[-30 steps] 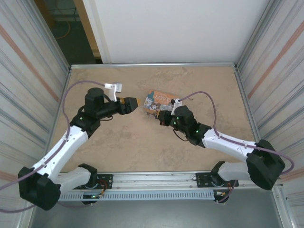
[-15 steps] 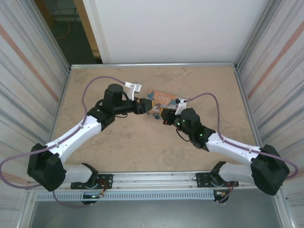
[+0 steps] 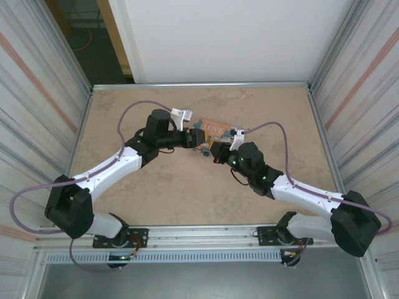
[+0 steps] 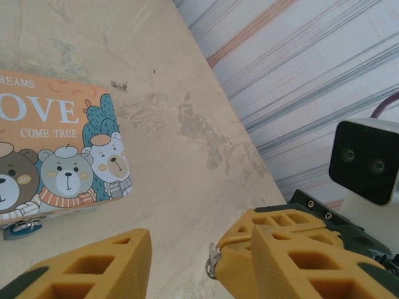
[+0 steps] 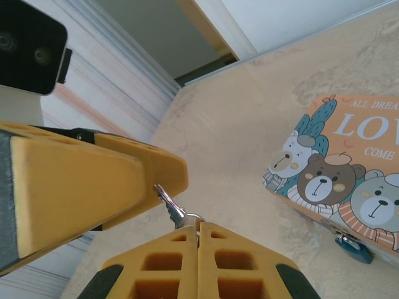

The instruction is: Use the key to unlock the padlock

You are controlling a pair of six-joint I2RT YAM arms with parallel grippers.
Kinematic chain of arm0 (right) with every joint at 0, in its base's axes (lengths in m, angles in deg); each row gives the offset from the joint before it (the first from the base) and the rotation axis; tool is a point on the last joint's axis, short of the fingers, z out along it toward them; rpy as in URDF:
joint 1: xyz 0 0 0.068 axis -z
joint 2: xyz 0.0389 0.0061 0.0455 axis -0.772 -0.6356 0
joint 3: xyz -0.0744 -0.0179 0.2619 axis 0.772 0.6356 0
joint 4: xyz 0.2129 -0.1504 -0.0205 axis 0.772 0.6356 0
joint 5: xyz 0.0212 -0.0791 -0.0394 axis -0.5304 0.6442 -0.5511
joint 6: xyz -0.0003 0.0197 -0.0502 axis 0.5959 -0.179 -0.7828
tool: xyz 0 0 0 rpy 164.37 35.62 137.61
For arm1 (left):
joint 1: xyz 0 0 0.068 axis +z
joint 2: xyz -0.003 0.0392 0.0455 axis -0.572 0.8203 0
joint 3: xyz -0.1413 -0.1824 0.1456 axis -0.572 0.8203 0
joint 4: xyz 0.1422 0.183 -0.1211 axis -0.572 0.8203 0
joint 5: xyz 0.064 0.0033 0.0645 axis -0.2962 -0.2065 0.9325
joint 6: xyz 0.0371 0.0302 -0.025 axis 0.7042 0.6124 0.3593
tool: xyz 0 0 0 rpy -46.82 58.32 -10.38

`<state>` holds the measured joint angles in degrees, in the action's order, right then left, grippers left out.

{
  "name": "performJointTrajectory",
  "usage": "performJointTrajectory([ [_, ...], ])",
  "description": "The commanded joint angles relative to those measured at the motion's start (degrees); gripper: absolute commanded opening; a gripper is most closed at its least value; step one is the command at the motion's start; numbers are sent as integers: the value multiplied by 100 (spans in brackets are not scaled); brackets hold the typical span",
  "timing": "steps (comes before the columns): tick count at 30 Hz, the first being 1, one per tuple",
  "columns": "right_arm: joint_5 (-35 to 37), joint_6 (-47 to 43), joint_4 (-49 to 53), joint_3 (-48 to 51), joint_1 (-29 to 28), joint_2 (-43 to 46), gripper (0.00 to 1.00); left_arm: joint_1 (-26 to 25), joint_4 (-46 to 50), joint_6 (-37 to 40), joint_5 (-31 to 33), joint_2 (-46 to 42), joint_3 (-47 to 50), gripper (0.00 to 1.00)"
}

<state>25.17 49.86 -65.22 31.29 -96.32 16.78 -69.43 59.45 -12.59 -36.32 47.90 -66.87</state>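
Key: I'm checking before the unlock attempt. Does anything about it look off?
Yes. The key, pinched in the shut right gripper, has its tip at a finger of the open left gripper. It points away from the padlock at the orange tin's front edge.

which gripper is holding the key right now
The right gripper: it is shut on the small silver key, whose tip pokes out toward the left gripper, which stands open.

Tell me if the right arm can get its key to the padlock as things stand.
Probably yes. The right claw is shut on the key, and bare table separates it from the padlock at the tin's edge; the left claw only crowds the other side.
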Motion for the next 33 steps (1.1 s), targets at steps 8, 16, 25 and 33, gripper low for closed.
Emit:
performJointTrajectory([
  [8,54,-79,-191,-15,-76,36,0,-87,-330,-160,-275,204,-258,21],
  [16,-316,-33,16,27,162,208,9,-79,-189,35,-236,26,-279,0],
  [25,-2372,44,-70,383,1293,900,37,293,-5,323,-628,-420,-245,0],
  [33,-3376,229,-751,376,1459,1019,51,379,215,644,-949,-682,-297,0],
])
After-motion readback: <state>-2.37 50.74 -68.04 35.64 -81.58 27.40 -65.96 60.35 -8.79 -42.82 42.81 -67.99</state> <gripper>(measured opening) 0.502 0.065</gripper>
